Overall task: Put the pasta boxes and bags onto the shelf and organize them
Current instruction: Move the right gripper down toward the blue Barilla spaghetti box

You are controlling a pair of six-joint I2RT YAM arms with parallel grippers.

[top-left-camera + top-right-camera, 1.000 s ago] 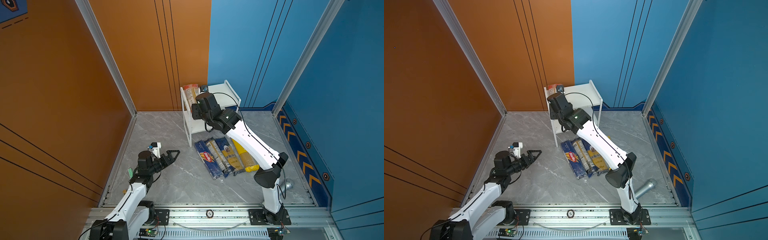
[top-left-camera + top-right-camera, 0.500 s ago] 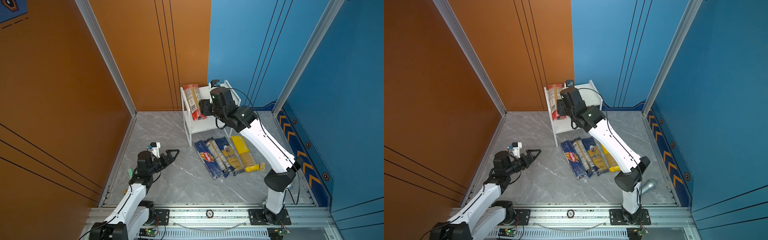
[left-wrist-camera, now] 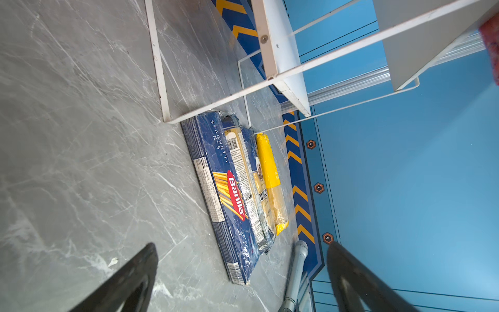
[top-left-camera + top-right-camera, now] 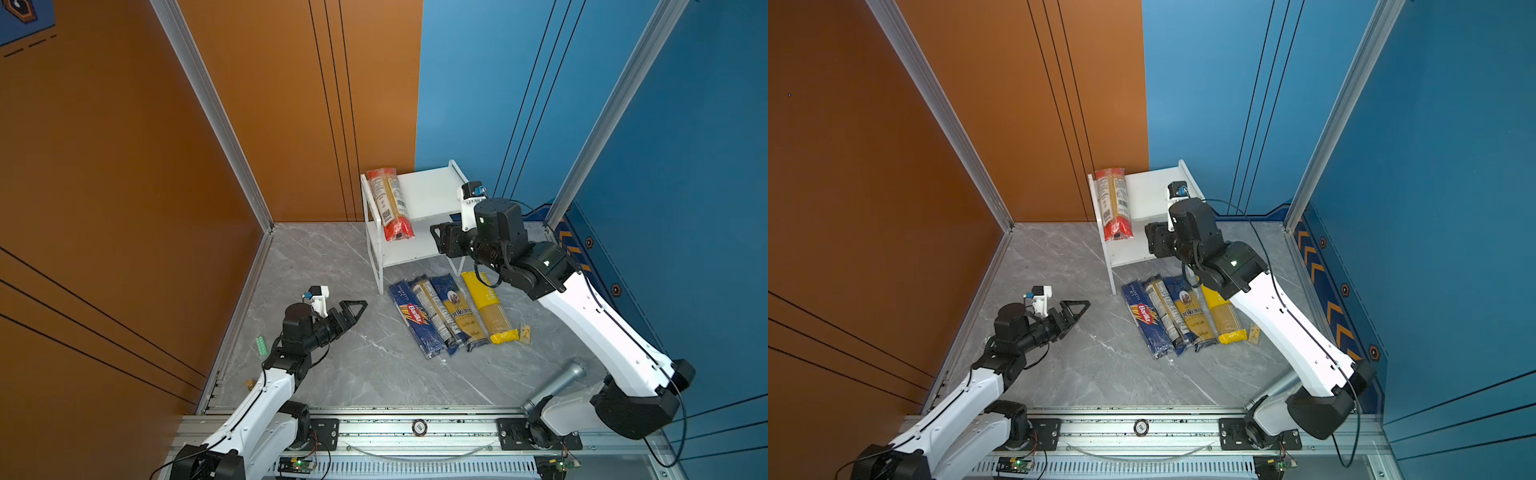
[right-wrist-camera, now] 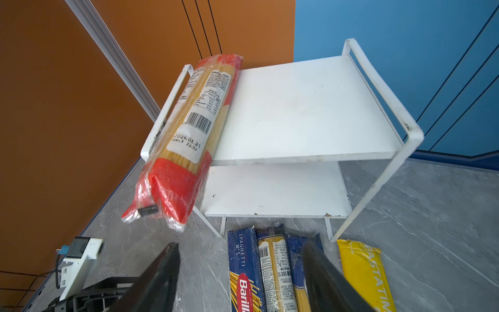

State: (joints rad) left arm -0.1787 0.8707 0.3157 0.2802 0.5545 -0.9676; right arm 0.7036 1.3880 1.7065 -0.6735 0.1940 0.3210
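I read "Barilla SPAGHETTI N°5" on the dark blue box [image 5: 244, 270], "2025.01.31" on the red-ended clear bag [image 5: 189, 129]. My right gripper [image 5: 240, 244] faces the white shelf [image 5: 310, 108], jaws apart; left gripper [image 3: 241, 244] likewise.

Red-ended spaghetti bag [image 5: 183, 129] lies along the two-tier shelf's [image 5: 310, 108] top board, one end overhanging just ahead of the right hand [image 5: 240, 247]. Barilla box [image 4: 411, 316], clear blue-labelled bag [image 4: 434, 309], portrait bag [image 4: 457, 307] and yellow bag [image 4: 488, 305] lie side by side on the counter [image 4: 353, 374] below.
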